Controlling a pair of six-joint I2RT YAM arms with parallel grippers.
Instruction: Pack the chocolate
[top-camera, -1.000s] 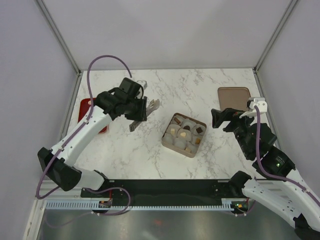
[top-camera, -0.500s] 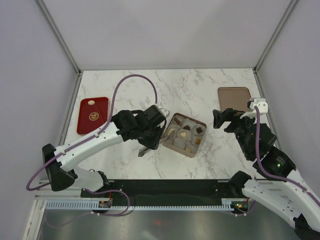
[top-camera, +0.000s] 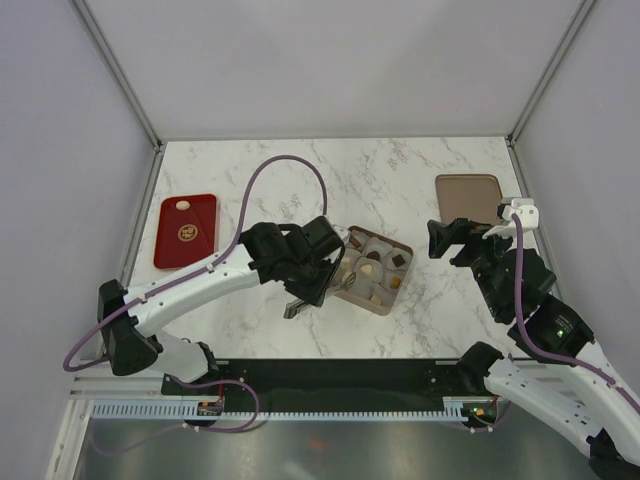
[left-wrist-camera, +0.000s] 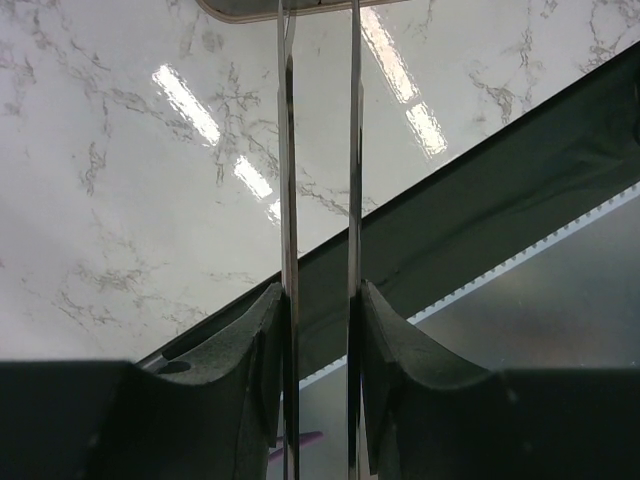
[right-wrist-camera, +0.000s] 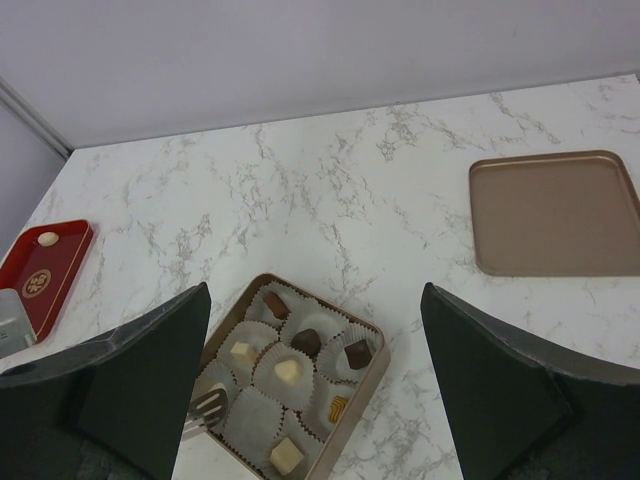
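From above: open box (top-camera: 400, 282) just right of the table (top-camera: 400, 170) middle, set cornerwise, well in from every edge. Chocolate (top-camera: 372, 270) in its paper cups, pale and dark pieces mixed; one more pale piece on the red tray (top-camera: 170, 252) near the left edge. Left gripper (top-camera: 318, 286) at the box's left corner, clamped tight on tongs (top-camera: 297, 307), tips over the box rim, back end toward the black strip (top-camera: 330, 375) along the near edge. Bare marble behind the box, and between box and lid (top-camera: 467, 197), flat by the far right edge. Right gripper (top-camera: 452, 238) raised right of the box, near the lid, fingers spread wide, holding nothing. From the left wrist: two thin tong blades running up between the pads (left-wrist-camera: 250, 370), narrowly apart, to the box rim at the top edge; marble to the left, black strip slanting across on the right. From the right wrist: wide-set fingers (right-wrist-camera: 150, 385) framing the box, tong tips at its left cups, partly behind the left finger; whether gripping a piece, cannot tell. Lid at the right, red tray at the left edge, open marble between.
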